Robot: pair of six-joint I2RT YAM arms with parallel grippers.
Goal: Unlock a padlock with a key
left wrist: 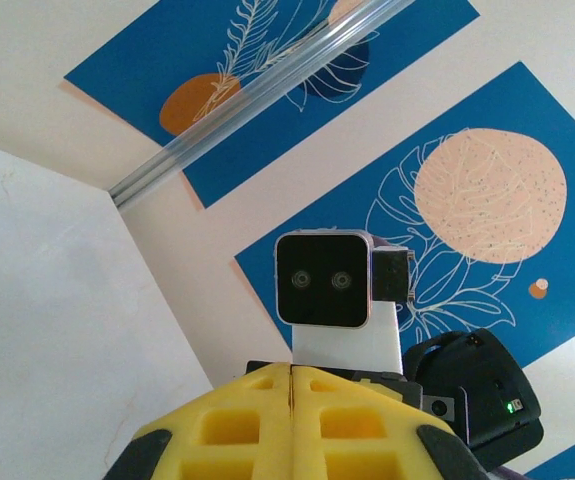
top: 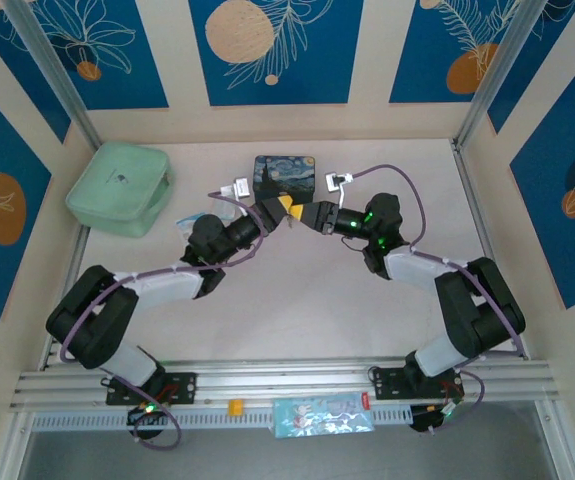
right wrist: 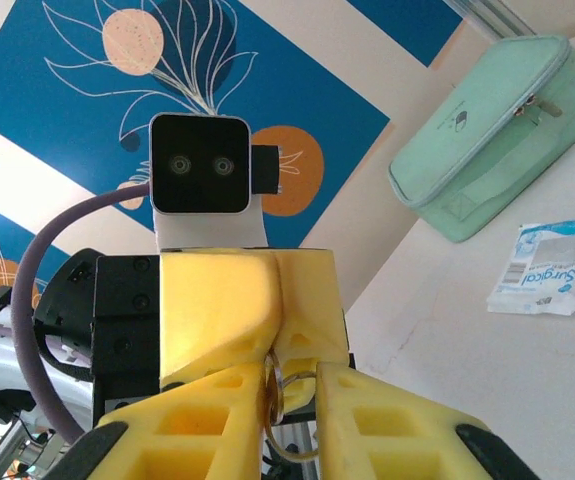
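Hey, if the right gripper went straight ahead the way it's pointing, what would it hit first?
The right gripper would probably meet the small metal ring at its tips first, then the left gripper facing it; depth is unclear.

Light bright, even, diffuse, from overhead. Shadows faint, soft-edged, under arms (top: 157, 285) on table (top: 297, 320). Mild sheen on rail (left wrist: 257, 95). Top view sharp; wrist views crisp on walls, slightly soft nearest lens; edges bow slightly
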